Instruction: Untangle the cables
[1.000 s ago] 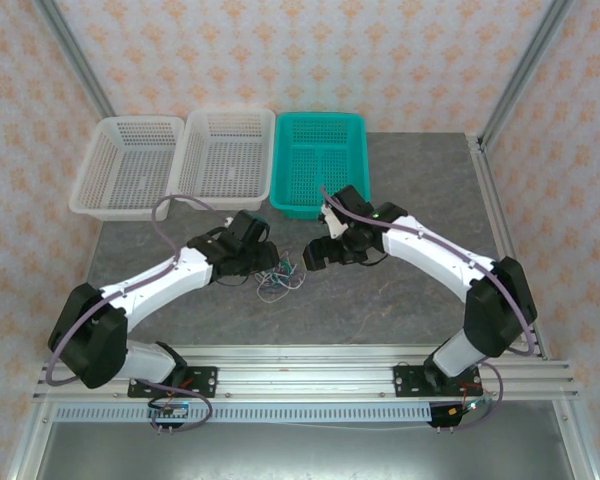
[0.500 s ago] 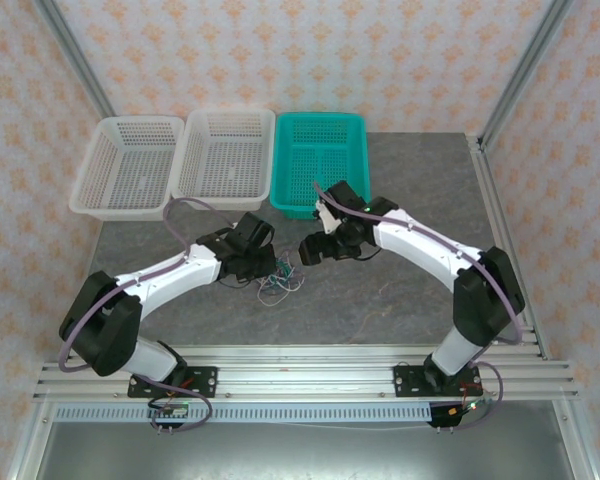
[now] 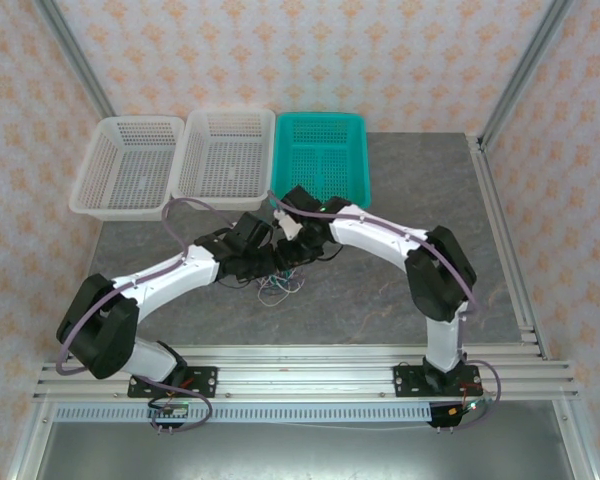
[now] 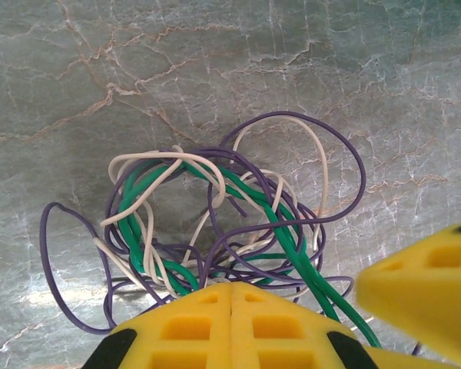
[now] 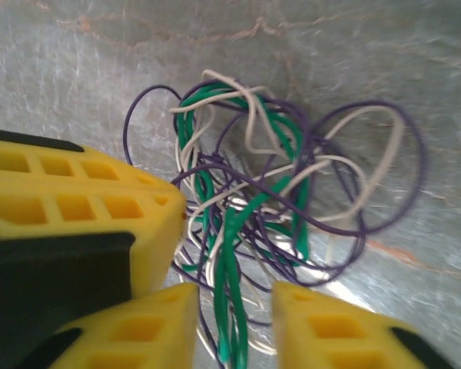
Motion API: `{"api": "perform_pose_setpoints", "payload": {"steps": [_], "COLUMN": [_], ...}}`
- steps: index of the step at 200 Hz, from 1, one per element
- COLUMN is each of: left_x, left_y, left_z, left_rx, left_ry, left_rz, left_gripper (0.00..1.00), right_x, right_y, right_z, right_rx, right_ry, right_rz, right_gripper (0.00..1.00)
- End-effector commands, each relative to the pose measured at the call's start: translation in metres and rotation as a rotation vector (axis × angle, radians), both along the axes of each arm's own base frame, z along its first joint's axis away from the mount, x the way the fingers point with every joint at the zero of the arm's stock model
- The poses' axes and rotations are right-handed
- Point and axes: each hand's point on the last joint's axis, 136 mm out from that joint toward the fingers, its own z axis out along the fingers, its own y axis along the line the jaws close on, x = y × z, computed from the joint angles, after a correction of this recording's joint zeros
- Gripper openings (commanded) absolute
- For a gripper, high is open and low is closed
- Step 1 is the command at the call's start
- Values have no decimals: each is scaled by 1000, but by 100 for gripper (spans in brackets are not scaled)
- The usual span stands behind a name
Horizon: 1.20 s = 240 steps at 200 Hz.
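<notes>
At the far left of the grey marbled tabletop (image 3: 410, 180) sat an empty white perforated plastic basket (image 3: 130, 165) with a second white basket (image 3: 223, 160) right beside it. I took them to be waiting there for strands once they came free. Nearer the middle, the left claw (image 4: 230, 296), with its yellow slotted pads, was pressed fully shut, pad flat against pad, its tips down at the near edge of the heap. White and purple loops ran in beneath those tips, and I could not tell whether a strand was truly nipped or only lay under them. Either way, it looked set there to anchor that side of the knot. Just ahead of it lay the cables (image 4: 223, 215), a loose nest of thin green, dark purple and whitish wires resting on the table between the two claws. Purple loops flared outward and the green ran doubled through the core. Hard by on the right, the right claw (image 5: 234, 296) stood so near its partner that the two almost touched. Its yellow jaws were apart, with the doubled green strand running up through the gap and touching neither pad, so far as I could see. I judged it was lined up on the green so that one claw could hold the bundle while the other drew that wire out. Behind them, just to the right, an empty teal plastic basket (image 3: 325, 165) stood next to the white ones.
</notes>
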Motion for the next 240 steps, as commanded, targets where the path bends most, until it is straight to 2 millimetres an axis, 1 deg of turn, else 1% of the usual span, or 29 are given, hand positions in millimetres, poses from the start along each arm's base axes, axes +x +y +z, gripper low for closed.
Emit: {"api": "perform_pose_setpoints", "payload": {"steps": [1, 12, 20, 35, 46, 65, 80, 93, 103, 117, 132, 151, 173, 192, 218, 231, 240], "left_x": [-2, -2, -2, -2, -4, -8, -14, -19, -22, -22, -19, -15, -9, -4, 4, 9, 13], "left_y": [2, 3, 3, 7, 15, 39, 59, 75, 88, 100, 111, 123, 134, 138, 145, 146, 143], "left_z": [2, 2, 2, 4, 4, 7, 9, 8, 8, 9, 13, 18, 22, 25, 29, 31, 32], "left_rx": [-3, -1, -2, 13, 42, 141, 212, 250, 270, 272, 261, 260, 283, 287, 290, 274, 255], "left_ry": [-11, -13, -15, -21, -22, -25, -14, 8, 28, 37, 29, 22, 26, 31, 28, 23, 21], "left_rz": [-4, 0, 2, 15, 35, 91, 131, 166, 195, 222, 248, 276, 289, 292, 305, 315, 314], "left_gripper": [0, 0, 0, 0, 0, 0, 0, 0, 0, 0, 0, 0, 0, 0, 0, 0, 0], "right_x": [-2, -2, 0, 4, 6, 11, 16, 25, 30, 36, 37, 32, 26, 16, 1, -6, -9], "right_y": [5, 1, -2, -7, -12, -24, -42, -65, -88, -119, -150, -190, -241, -285, -340, -364, -373], "right_z": [-6, -13, -16, -19, -19, -16, -16, -15, -18, -19, -18, -21, -26, -33, -33, -33, -37], "right_rx": [0, -22, -40, -65, -77, -83, -91, -96, -107, -110, -110, -146, -191, -227, -274, -292, -303], "right_ry": [39, 41, 33, 8, -17, -50, -62, -74, -77, -91, -107, -123, -119, -92, -72, -68, -61], "right_rz": [16, 7, -5, -36, -52, -99, -166, -255, -339, -452, -563, -696, -904, -1088, -1323, -1432, -1478], "right_gripper": [18, 8, 0, 0, 0, 0, 0, 0, 0, 0, 0, 0, 0, 0, 0, 0, 0]}}
